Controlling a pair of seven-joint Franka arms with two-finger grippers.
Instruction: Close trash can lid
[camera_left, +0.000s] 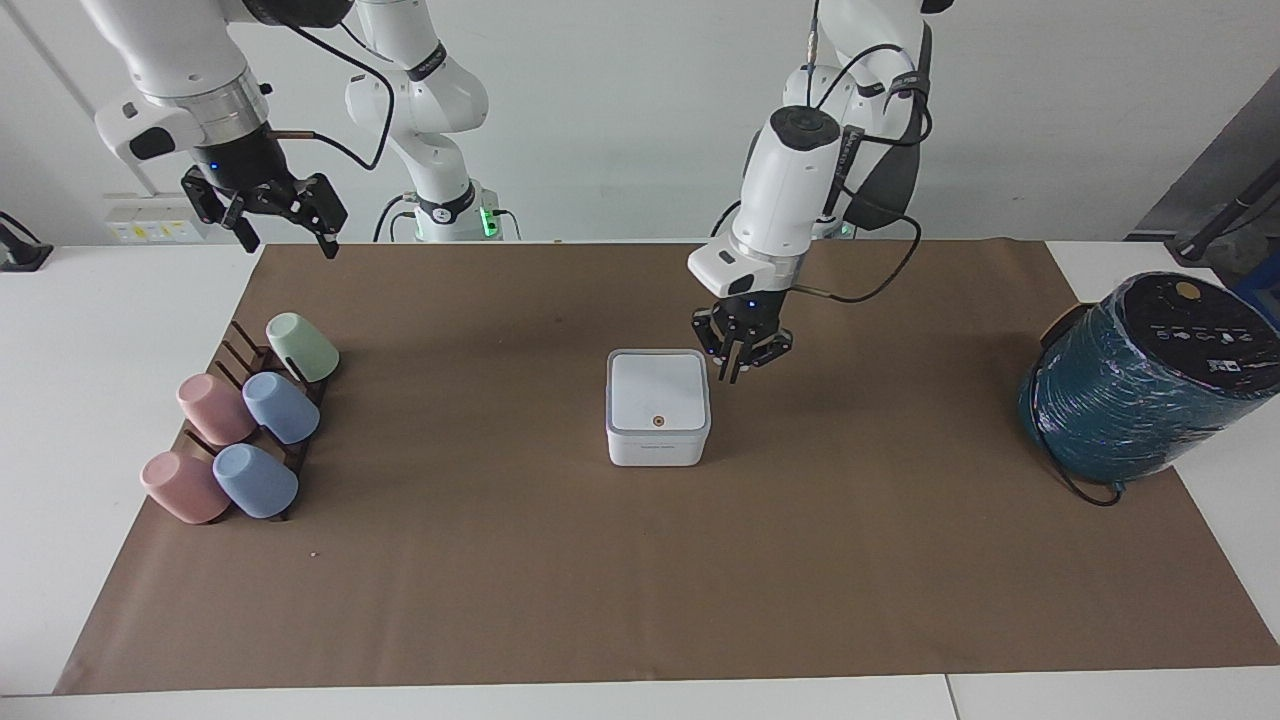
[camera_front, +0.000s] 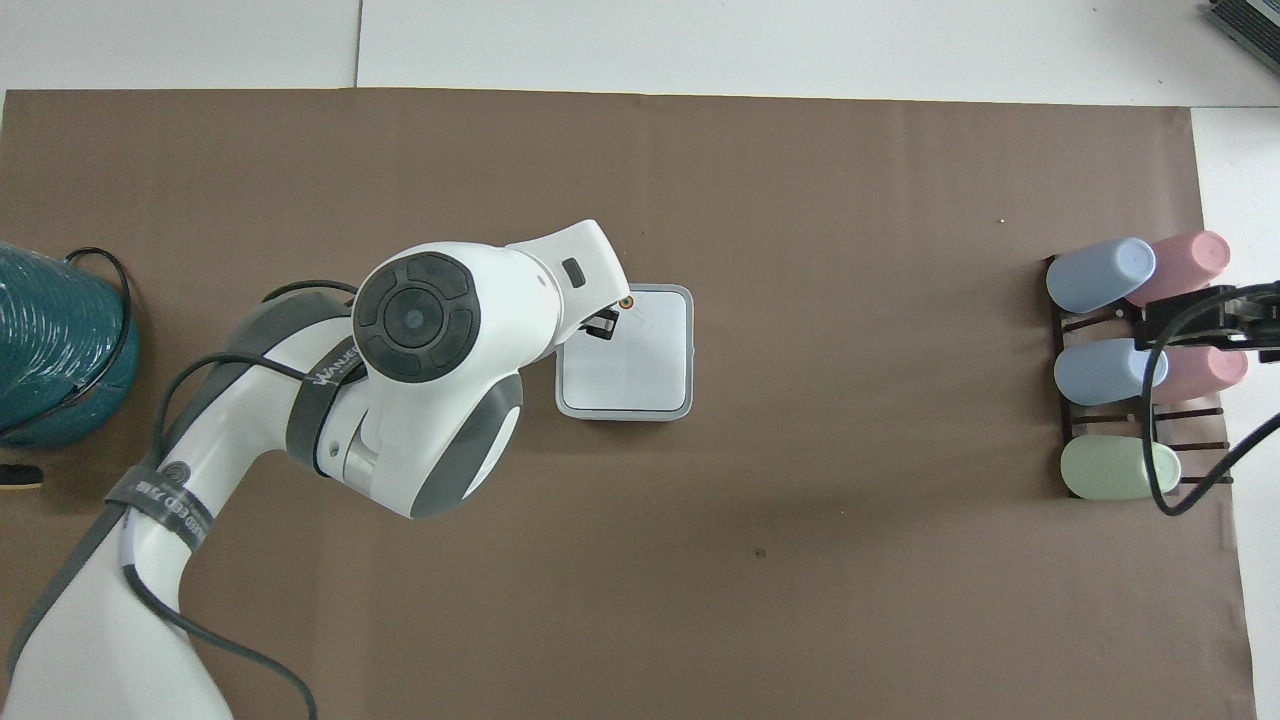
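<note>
The small white trash can (camera_left: 657, 452) stands mid-table on the brown paper. Its square white lid (camera_left: 657, 388) lies flat and closed, with the orange-brown dot up; the lid also shows in the overhead view (camera_front: 640, 365). My left gripper (camera_left: 738, 374) hangs slightly open and empty in the air beside the can, toward the left arm's end of the table, clear of the lid. In the overhead view the left gripper (camera_front: 603, 325) is mostly hidden under its wrist. My right gripper (camera_left: 285, 238) waits open, high over the cup rack; it also shows in the overhead view (camera_front: 1210, 318).
A dark rack of pastel cups (camera_left: 240, 430) lies at the right arm's end of the table; it also shows in the overhead view (camera_front: 1120, 370). A large teal wrapped cylinder (camera_left: 1140, 385) with a black cable sits at the left arm's end.
</note>
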